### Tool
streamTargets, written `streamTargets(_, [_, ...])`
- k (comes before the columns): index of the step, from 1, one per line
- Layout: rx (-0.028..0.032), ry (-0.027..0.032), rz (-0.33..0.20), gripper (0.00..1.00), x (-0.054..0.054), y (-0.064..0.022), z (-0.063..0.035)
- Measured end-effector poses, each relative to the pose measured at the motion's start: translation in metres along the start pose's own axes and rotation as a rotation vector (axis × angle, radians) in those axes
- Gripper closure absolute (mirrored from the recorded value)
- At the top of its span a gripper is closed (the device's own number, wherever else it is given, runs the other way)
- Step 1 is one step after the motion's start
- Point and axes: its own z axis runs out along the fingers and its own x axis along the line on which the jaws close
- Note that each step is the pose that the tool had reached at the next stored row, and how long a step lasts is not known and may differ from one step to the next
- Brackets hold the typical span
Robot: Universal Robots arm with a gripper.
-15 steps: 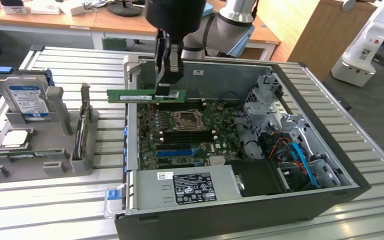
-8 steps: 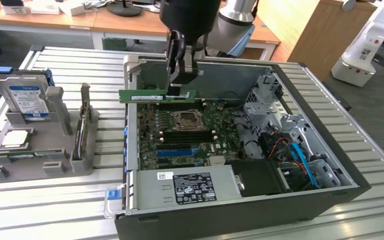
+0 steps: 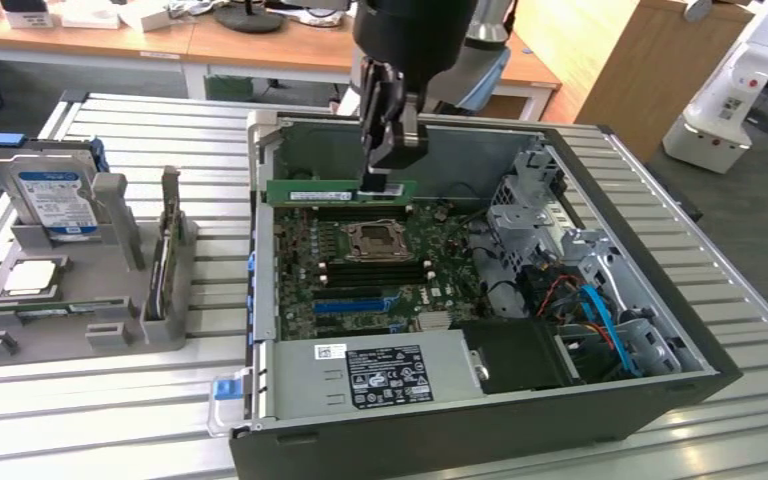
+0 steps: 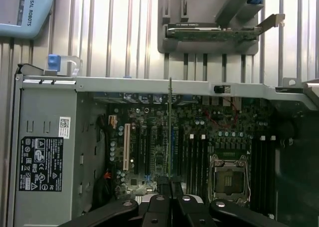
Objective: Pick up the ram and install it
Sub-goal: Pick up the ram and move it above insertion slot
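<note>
The ram is a long green stick with a white label, held level above the far part of the motherboard inside the open computer case. My gripper comes down from above and is shut on the stick's upper edge, toward its end on the exterior view's right. In the wrist view the ram appears edge-on as a thin line running out from between my fingertips, over the board's slots. Whether it touches a slot I cannot tell.
A grey parts holder stands at the exterior view's left with a blue-labelled hard drive, a silver CPU chip and an upright card. The CPU socket, power supply and cables crowd the case.
</note>
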Motion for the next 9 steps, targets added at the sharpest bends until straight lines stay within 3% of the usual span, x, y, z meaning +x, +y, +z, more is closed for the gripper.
streamTargets(9, [0.0, 0.0, 0.0, 0.88, 0.0, -0.0221, -0.001])
